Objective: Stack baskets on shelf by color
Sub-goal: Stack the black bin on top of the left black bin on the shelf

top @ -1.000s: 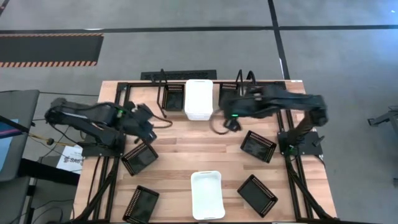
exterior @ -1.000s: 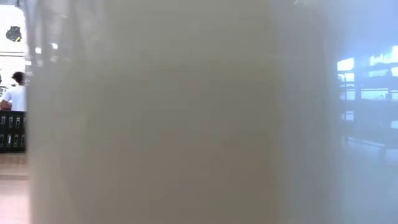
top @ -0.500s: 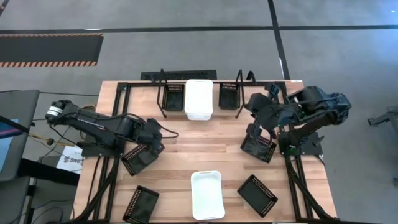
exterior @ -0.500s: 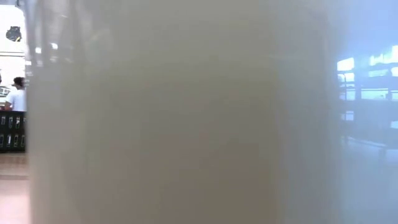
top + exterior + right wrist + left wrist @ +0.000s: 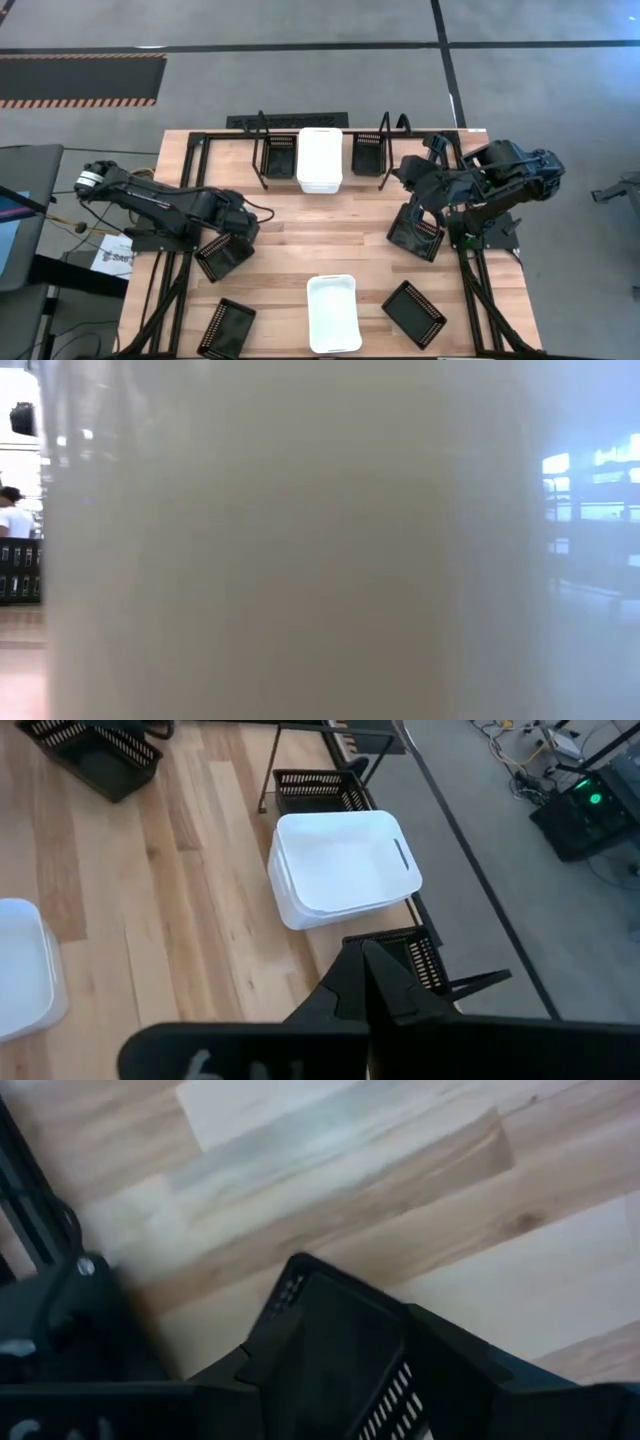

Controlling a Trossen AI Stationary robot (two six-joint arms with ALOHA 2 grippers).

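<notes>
My left gripper (image 5: 240, 232) points down, open, low over the far right corner (image 5: 300, 1270) of a black mesh basket (image 5: 224, 253) that lies on the table's left side. My right gripper (image 5: 408, 178) is shut on nothing and is held high at the right, seen in its wrist view (image 5: 368, 970). The shelf (image 5: 262, 130) at the far edge holds a black basket (image 5: 278, 156), a white basket stack (image 5: 320, 160) and another black basket (image 5: 368, 152). My left gripper stands with its fingers on either side of the black basket's corner (image 5: 300, 1270), coming from above. Whether the fingers touch the basket I cannot tell. The basket lies flat on the table.
A white basket (image 5: 332, 312) lies at the near middle and fills the low view (image 5: 300, 560). Black baskets lie at the near left (image 5: 228, 326), near right (image 5: 413, 312) and right (image 5: 415, 236). Bare wood shows in the table's middle.
My left gripper has come down and toward the near edge onto the black basket and has rolled about its own line. My right gripper, still shut, has drawn back from the shelf toward the table's right edge and risen a little.
</notes>
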